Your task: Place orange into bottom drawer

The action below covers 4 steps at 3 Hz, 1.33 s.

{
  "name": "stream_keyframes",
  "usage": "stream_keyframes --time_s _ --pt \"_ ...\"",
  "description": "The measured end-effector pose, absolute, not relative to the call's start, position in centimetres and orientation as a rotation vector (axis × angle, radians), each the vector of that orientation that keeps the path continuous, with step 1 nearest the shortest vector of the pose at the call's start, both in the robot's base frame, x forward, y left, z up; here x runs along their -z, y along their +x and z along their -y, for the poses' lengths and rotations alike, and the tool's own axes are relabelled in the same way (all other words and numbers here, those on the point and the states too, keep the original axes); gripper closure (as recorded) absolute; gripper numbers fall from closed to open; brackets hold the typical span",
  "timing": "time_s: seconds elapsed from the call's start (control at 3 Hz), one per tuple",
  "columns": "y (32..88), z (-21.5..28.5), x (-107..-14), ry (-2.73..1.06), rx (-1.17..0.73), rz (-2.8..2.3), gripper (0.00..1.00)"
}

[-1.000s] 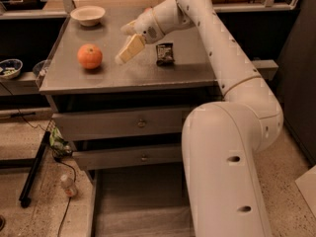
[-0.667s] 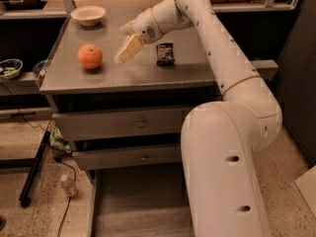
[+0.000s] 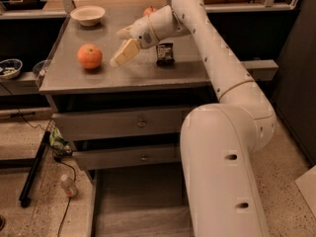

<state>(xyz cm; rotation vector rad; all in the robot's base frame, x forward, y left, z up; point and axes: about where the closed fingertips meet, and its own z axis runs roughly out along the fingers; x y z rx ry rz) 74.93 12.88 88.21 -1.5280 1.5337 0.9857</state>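
The orange (image 3: 90, 56) sits on the left of the cabinet top (image 3: 148, 75), untouched and in the same spot as a second ago. Just to its right, but apart from it, the gripper (image 3: 121, 43) hovers over the surface with its fingers spread and nothing between them. It has barely shifted, but the reach is under way toward the fruit. Further right lies a dark packet (image 3: 165, 53). Below, the bottom drawer (image 3: 138, 201) stands pulled out, so the grasp itself is still to come.
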Motion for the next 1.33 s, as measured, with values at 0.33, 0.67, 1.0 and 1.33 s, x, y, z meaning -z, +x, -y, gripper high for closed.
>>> stream_keyframes --time_s 0.33,0.67,1.0,1.33 --pt "75.0 -15.4 -86.8 -1.517 -1.064 -1.505 0.0" --pt "75.1 -15.6 -86.7 -1.516 -1.065 -1.503 0.0" --pt "75.3 -17.7 -86.9 -1.517 -1.094 -1.458 0.0" --pt "75.0 -20.8 -87.0 -1.542 -1.137 -1.39 0.0"
